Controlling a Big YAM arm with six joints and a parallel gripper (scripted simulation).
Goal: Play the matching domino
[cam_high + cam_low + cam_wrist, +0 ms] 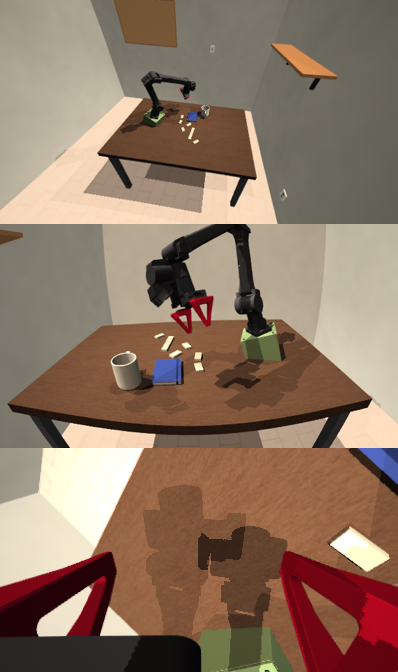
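The line of dominoes (191, 133) (167, 343) lies flat on the table as one straight cream strip. One loose domino (196, 141) (159, 335) lies angled near one end of it. Others lie between the line and the arm base: one (182, 129) (186, 346), another (188, 124) (175, 354) near the book, and one more (180, 122) (198, 356). Another domino (182, 116) (199, 367) lies beside the book. The wrist view shows one pale domino (359, 549) at right. Pips are too small to read. My gripper (184, 93) (199, 329) (198, 561) is open and empty, high above the table.
A blue book (192, 116) (167, 371) (385, 465) lies near the loose dominoes. A mug (205, 111) (127, 373) stands beside it. The green arm base (154, 118) (262, 346) (235, 648) stands on the table (226, 144) (82, 355).
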